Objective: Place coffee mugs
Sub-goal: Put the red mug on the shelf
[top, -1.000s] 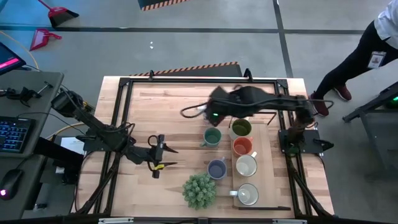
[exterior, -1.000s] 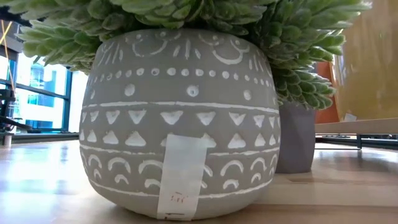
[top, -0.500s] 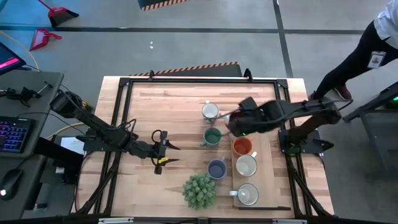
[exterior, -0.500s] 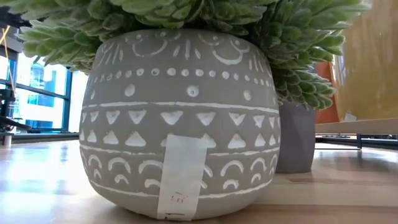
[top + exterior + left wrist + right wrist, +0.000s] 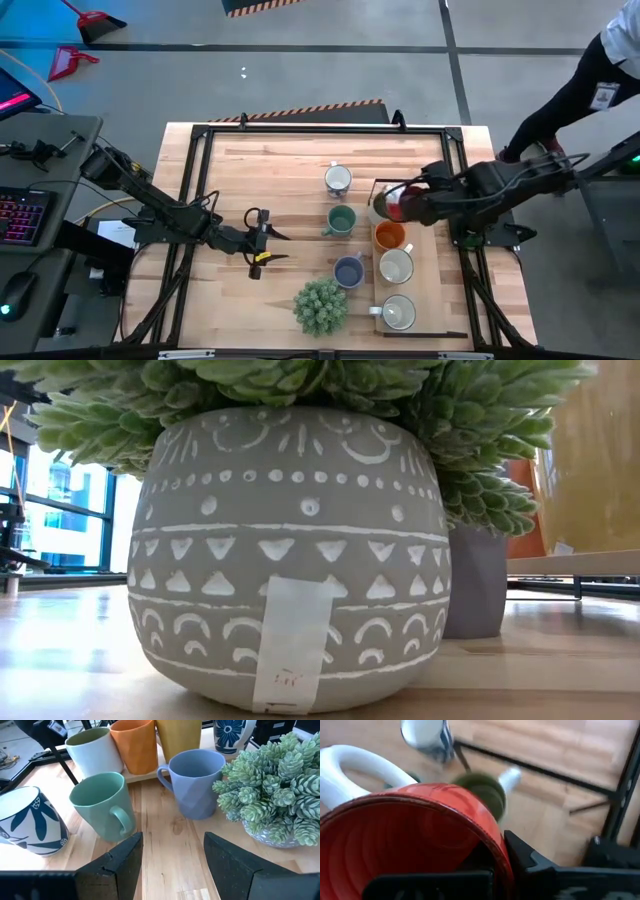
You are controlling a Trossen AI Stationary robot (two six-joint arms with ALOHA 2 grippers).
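Red mug is carried by the right gripper above the right half of the worktop, over the far end of the mug row; in the right wrist view its rim fills the picture with a dark finger clamped inside the lip, and its white handle sticks out to one side. Directly beneath and beside it sits the olive green mug, with the orange mug, a yellow mug and a white mug with blue flowers running toward the near edge on a thin board.

The main risk, as I judge it, is lowering the red mug onto the olive one's rim — they overlap from above. A grip on one wall only could also let the mug swing or slip.

Left of the row stand a green mug, a blue-grey mug and a white mug with blue flowers. The potted succulent sits near the near edge. The left gripper waits left of centre, fingers spread, holding nothing.

A paper label on the pot carries small writing — too faint to read.
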